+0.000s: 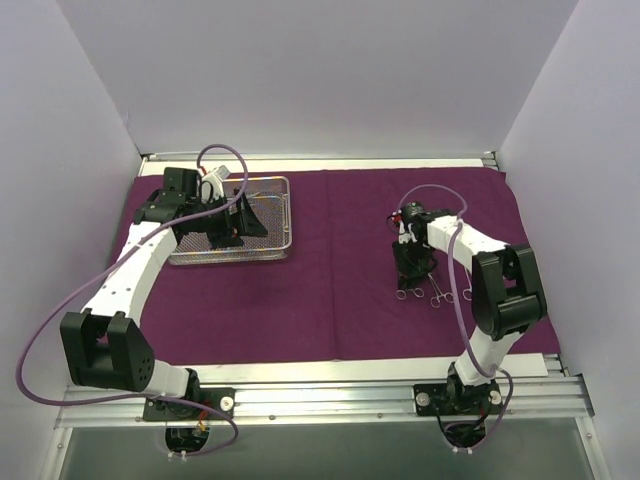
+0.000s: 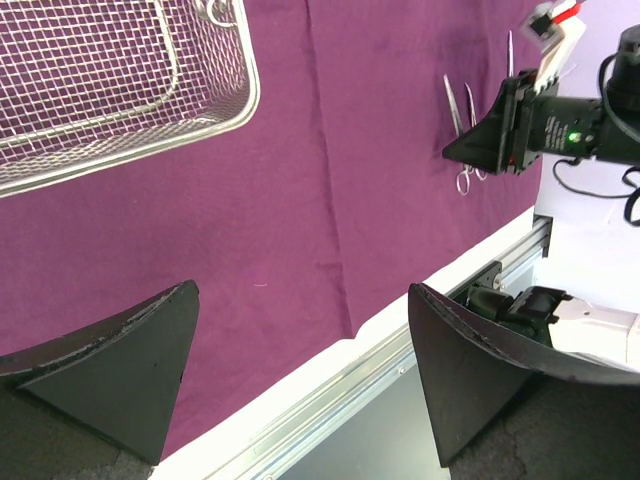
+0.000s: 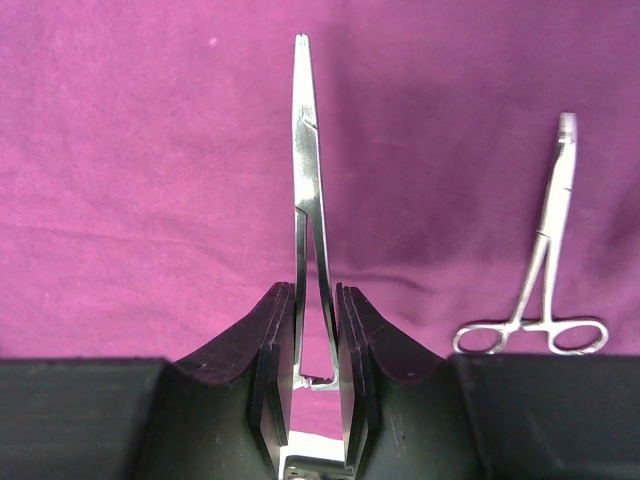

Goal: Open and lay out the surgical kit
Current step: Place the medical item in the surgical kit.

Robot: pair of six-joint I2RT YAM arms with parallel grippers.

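Left end effector (image 2: 300, 295) gapes wide (arm stretched forward); right end effector (image 3: 315, 292) clamps an instrument (image 3: 305, 150).

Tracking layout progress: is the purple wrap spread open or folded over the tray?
Spread open. The purple wrap lies flat and wide, and the mesh tray sits uncovered on top of it.

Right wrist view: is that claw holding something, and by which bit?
The right gripper pinches a slim steel instrument by its shanks near the handle end. The left gripper holds nothing.
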